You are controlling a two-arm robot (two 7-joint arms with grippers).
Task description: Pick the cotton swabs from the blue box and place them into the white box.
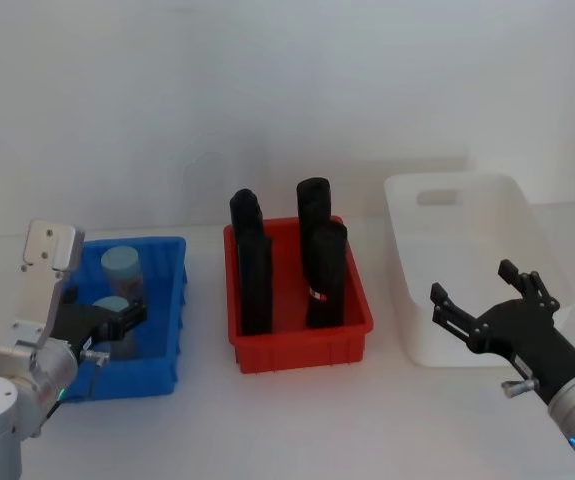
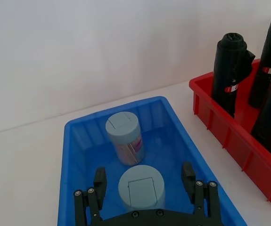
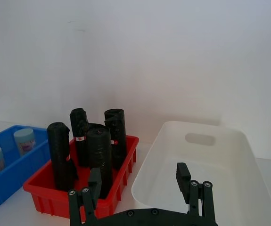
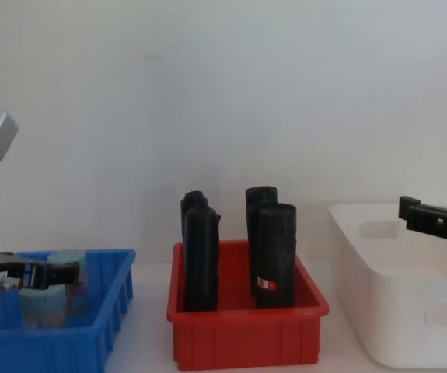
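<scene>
Your left gripper is reaching into the blue box, where the cotton swabs are standing as two lidded jars. The jaws are open, with one finger on each side of the nearer jar, and as far as the left wrist view is showing they are not touching it. That jar is standing upright with its lid up and its long axis vertical, squarely between the jaws. In my judgement the coming move is calling for little more than closing across the round body below the lid. The farther jar is standing just behind it, near enough that any forward push could nudge it. The white box is sitting on the desk well off to the right, beyond the red bin of black rolls. Your right gripper is hovering at its near side, jaws open and holding nothing, so the left arm is the nearer one for this pick.
</scene>
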